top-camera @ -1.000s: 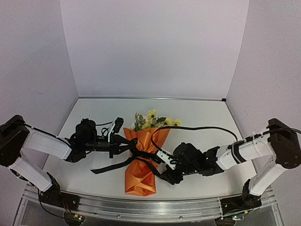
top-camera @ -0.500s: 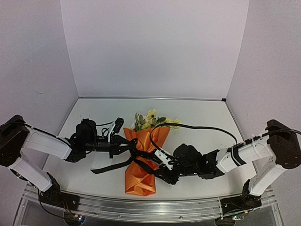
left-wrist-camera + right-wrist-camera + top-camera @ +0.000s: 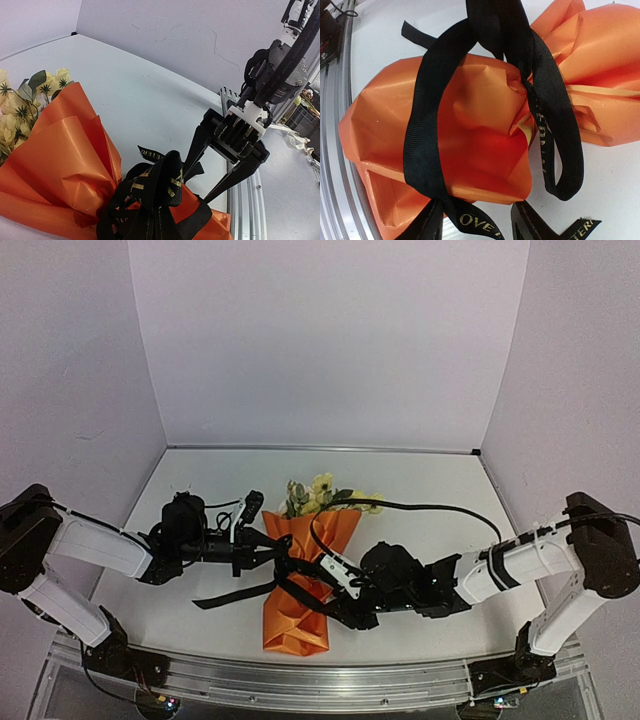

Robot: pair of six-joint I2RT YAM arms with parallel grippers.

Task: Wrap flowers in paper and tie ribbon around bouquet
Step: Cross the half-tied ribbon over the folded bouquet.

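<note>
We are tying: on the white table (image 3: 430, 490) lies the orange paper-cone bouquet of pale yellow flowers (image 3: 296, 590), a narrow black lettered ribbon (image 3: 422, 130) looped round its waist. Our left gripper (image 3: 260, 544) is pinched tight on the bunched ribbon. The right gripper (image 3: 199, 186), half open and empty, must next, we judge, close on the loose tail.

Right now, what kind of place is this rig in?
Probably a lab test cell: plain white table, bare pale walls boxing it in, aluminium rail along the near edge.
</note>
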